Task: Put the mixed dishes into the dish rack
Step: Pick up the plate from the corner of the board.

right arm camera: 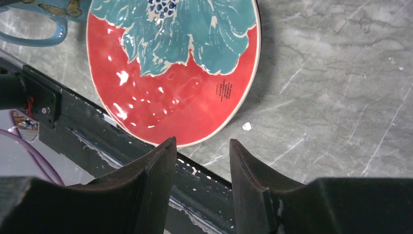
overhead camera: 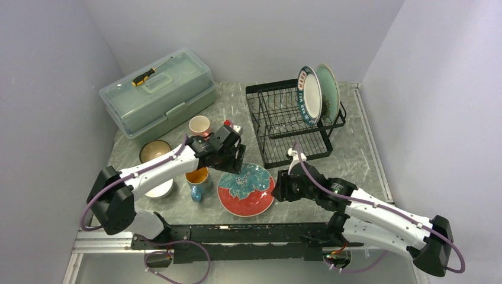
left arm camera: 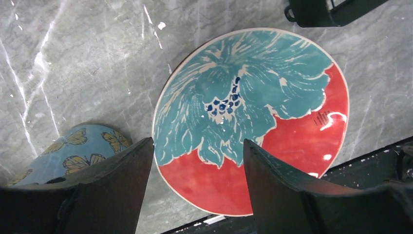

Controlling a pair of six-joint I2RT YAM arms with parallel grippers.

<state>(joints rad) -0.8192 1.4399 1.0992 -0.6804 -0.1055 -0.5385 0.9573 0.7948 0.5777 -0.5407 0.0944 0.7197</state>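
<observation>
The teal-and-red patterned plate (overhead camera: pixel 246 189) lies flat near the table's front edge. My left gripper (overhead camera: pixel 234 162) is open and empty above its far left rim; in the left wrist view it (left arm camera: pixel 197 142) frames the plate (left arm camera: pixel 253 112). My right gripper (overhead camera: pixel 278 186) is open and empty at the plate's right rim; in the right wrist view it (right arm camera: pixel 202 141) is just short of the plate (right arm camera: pixel 175 68). The blue mug (overhead camera: pixel 198 181) stands left of the plate. The black dish rack (overhead camera: pixel 284 127) holds the white dark-rimmed plate (overhead camera: pixel 309 94) and the pale green plate (overhead camera: pixel 329 87) upright. No plain teal plate shows.
The pink mug (overhead camera: pixel 199 125), tan bowl (overhead camera: pixel 155 151) and white bowl (overhead camera: pixel 161 190) sit around the left arm. The green lidded box (overhead camera: pixel 160 94) with the screwdriver (overhead camera: pixel 144 77) on it stands at the back left. The black base rail (overhead camera: pixel 248 232) runs along the front edge.
</observation>
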